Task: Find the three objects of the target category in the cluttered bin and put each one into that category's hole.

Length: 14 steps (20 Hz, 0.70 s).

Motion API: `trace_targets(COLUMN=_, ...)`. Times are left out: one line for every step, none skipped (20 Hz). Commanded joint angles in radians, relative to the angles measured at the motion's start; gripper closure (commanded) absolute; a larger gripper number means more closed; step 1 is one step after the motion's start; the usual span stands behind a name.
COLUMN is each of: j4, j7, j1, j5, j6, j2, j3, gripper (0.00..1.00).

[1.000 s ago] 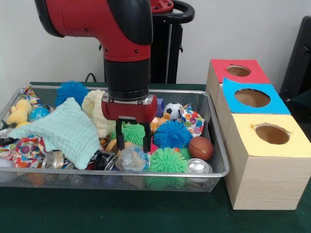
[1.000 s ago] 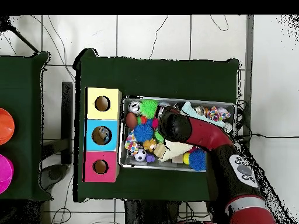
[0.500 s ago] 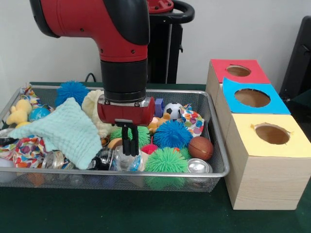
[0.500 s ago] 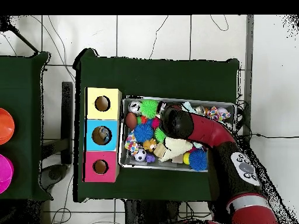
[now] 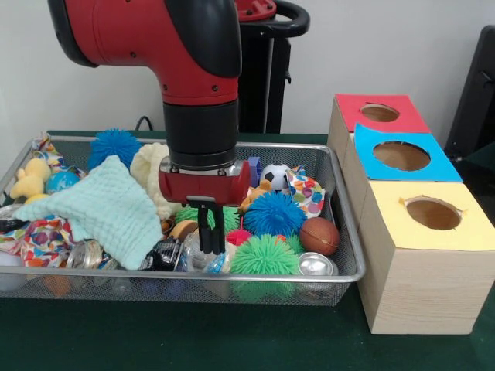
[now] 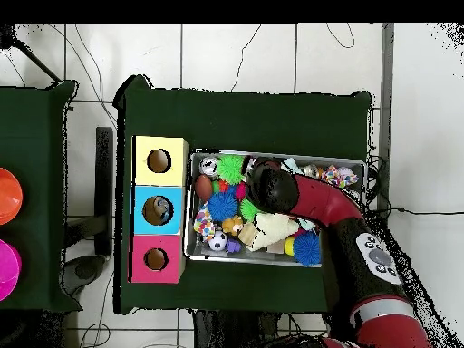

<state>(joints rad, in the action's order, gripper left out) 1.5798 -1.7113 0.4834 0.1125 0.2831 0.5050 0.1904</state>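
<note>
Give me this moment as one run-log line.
phase: grasp in wire mesh bin | gripper: fingers together, down among clutter on clear crinkly ball | coloured-top wooden hole boxes: something already in the blue one

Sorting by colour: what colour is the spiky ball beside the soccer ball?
Blue, clearest in the front view.

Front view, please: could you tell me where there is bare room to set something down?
The green table is bare in front of the wire bin, and along the three-hole box. The bin itself is packed edge to edge, tightest around the claw.
</note>
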Motion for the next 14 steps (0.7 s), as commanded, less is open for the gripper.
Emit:
trace_targets(j4=-0.019, j7=-0.063, j1=0.003, j5=0.02, j6=0.008, j2=-0.024, j3=0.057, gripper=1.0)
trace_targets(j4=-0.016, j7=-0.065, j1=0.001, j5=0.017, j6=0.017, j2=-0.015, j3=0.054, gripper=1.0)
trace_targets(j4=-0.01, j7=-0.068, j1=-0.002, j5=0.015, j6=0.026, j2=-0.002, j3=0.049, gripper=1.0)
trace_targets(j4=0.004, j7=-0.07, j1=-0.003, j5=0.015, j6=0.032, j2=0.014, j3=0.046, gripper=1.0)
trace_targets(j4=0.015, j7=-0.072, j1=-0.003, j5=0.011, j6=0.044, j2=0.03, j3=0.044, gripper=1.0)
trace_targets(j4=0.026, j7=-0.073, j1=-0.003, j5=0.007, j6=0.057, j2=0.047, j3=0.042, gripper=1.0)
trace_targets(j4=0.038, j7=-0.075, j1=-0.002, j5=0.005, j6=0.063, j2=0.059, j3=0.043, gripper=1.0)
trace_targets(j4=0.04, j7=-0.071, j1=-0.001, j5=0.009, j6=0.063, j2=0.061, j3=0.043, gripper=1.0)
trace_targets(j4=0.042, j7=-0.067, j1=-0.001, j5=0.012, j6=0.062, j2=0.063, j3=0.044, gripper=0.0)
trace_targets(j4=0.045, j7=-0.068, j1=0.004, j5=0.008, j6=0.063, j2=0.062, j3=0.05, gripper=0.0)
trace_targets(j4=0.048, j7=-0.069, j1=0.01, j5=0.004, j6=0.064, j2=0.06, j3=0.056, gripper=0.0)
trace_targets(j4=0.044, j7=-0.059, j1=0.005, j5=0.011, j6=0.07, j2=0.064, j3=0.051, gripper=0.0)
trace_targets(j4=0.045, j7=-0.057, j1=0.012, j5=0.011, j6=0.065, j2=0.062, j3=0.06, gripper=0.0)
trace_targets(j4=0.044, j7=-0.058, j1=0.015, j5=0.008, j6=0.063, j2=0.057, j3=0.065, gripper=0.0)
